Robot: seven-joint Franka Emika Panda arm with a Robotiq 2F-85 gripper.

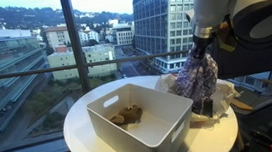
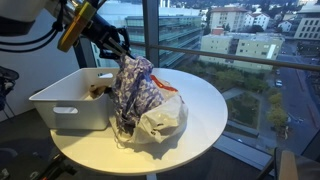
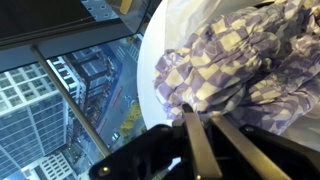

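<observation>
In an exterior view the white bin (image 2: 68, 108) stands nearest, on the left part of the round white bench (image 2: 215, 105). A brown lump (image 2: 97, 91) lies on the bin's floor. Just beside the bin's right wall sits a crumpled white bag (image 2: 165, 118) with something reddish showing through it; what it is cannot be made out. The checked cloth (image 2: 135, 88), purple and white, hangs between bin and bag. Its lower folds drape against the bag, and whether its side touches the bin wall cannot be told. These two hem the cloth in on either side.

Open room lies to the right of the bag, where the bench top runs bare out to its curved rim. Beyond the bench the window (image 2: 152, 30) stands close, with a dark upright post, and bounds the far side. Seen from the opposite side, the bin fills the middle of the bench and the cloth hangs near the rim.

The pincer (image 2: 121, 54) comes down from the upper left, its jaws drawn narrow and pinching the top of the cloth, which is gathered into a hanging bunch. In the wrist view the two fingers (image 3: 190, 140) lie close together, with the checked folds just past their tips.
</observation>
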